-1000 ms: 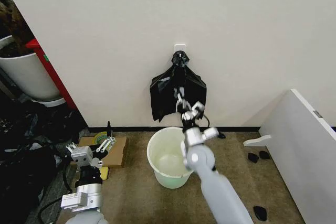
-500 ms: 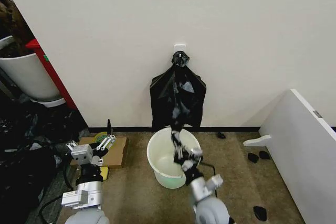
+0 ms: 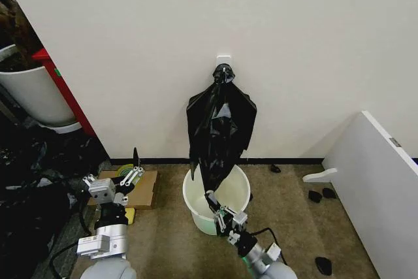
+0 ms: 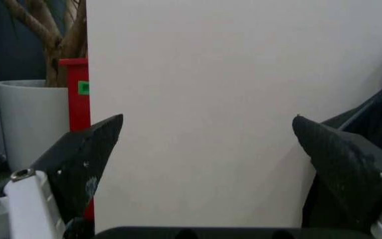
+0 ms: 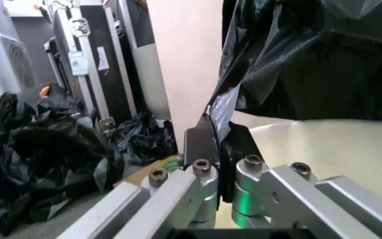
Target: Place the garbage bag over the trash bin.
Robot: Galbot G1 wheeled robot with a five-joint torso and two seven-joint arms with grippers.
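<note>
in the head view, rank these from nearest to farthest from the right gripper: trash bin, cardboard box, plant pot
1. Trash bin: right beside the right gripper, against the wall.
2. Cardboard box: on the floor to the left.
3. Plant pot: far left, up by the wall's edge.

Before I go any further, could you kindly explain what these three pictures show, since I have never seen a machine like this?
This is a wheeled robot with two arms, each ending in an end effector that pinches things. The wide picture comes from a camera on its head, looking down at the floor by a wall. The other two come from cameras on its wrists.

The right end effector is shut on the lower edge of the thin, glossy black plastic garbage bag, which hangs from a hook on the wall and is stretched out over the round cream-white plastic trash bin standing on the floor. The right wrist view shows that pinch close up.

The left end effector waits open at the left, above a flat cardboard box; its wrist view looks between its two dark fingers at the wall.
</note>
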